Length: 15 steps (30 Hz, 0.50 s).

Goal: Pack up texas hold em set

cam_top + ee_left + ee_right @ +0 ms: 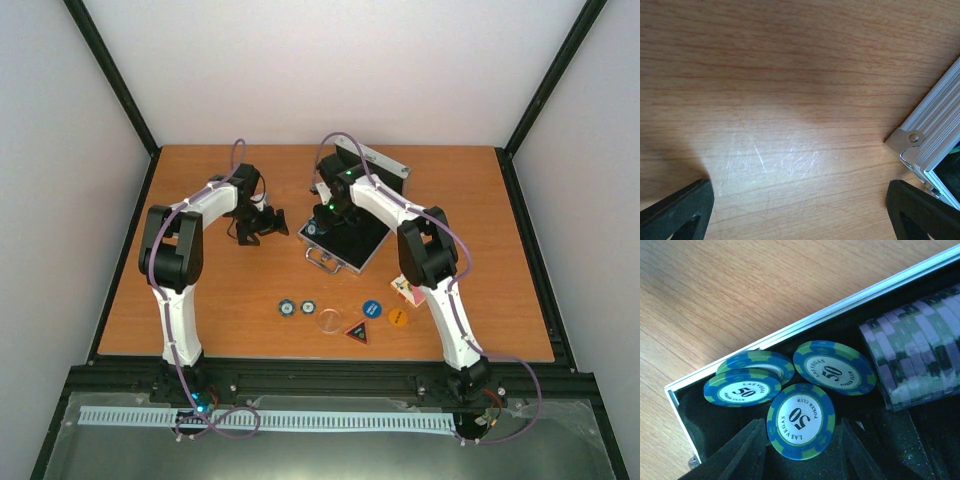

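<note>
The silver case (372, 258) lies open mid-table, its lid (378, 158) tipped back. My right gripper (326, 214) reaches into its near-left corner. In the right wrist view it (802, 424) is part open over a blue-green "50" poker chip (801, 421), lying on the black lining. Three like chips (834, 367) lie loose beside it, and a row of pale chips (920, 355) stands on edge to the right. My left gripper (262, 225) hangs open over bare wood left of the case, whose corner (935, 130) shows by its right finger (920, 210).
Near the front edge lie two blue chips (286, 308) (308, 309), a clear round disc (328, 321), a dark triangular button (357, 331), a blue round button (372, 309) and an orange one (397, 317). The card deck (408, 293) peeks out beside my right arm.
</note>
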Tool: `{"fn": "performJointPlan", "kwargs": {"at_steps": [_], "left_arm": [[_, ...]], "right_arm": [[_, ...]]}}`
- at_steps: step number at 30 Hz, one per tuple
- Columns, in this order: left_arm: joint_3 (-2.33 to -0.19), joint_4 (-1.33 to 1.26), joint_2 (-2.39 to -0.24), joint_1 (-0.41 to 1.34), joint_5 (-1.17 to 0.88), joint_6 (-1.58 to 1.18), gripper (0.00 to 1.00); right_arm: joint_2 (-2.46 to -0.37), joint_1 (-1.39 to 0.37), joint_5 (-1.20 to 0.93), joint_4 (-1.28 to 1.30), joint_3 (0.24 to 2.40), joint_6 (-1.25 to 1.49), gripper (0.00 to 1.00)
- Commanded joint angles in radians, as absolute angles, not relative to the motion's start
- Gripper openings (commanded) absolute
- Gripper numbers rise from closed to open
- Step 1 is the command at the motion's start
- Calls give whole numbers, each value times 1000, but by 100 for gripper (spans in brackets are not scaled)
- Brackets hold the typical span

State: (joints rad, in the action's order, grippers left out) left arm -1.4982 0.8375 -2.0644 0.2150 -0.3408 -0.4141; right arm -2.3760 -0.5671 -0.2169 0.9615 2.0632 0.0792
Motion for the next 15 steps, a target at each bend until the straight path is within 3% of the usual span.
{"fn": "performJointPlan", "kwargs": {"at_steps": [1,15], "left_arm": [[-1469,839,-2100,204,-287,-401,98],[-1456,836,-2091,204,-277,-400,98]], "right_arm": [[-2402,-569,-208,968,2098,80,42],[-2405,-571,-231,983,2067,74,42]]}}
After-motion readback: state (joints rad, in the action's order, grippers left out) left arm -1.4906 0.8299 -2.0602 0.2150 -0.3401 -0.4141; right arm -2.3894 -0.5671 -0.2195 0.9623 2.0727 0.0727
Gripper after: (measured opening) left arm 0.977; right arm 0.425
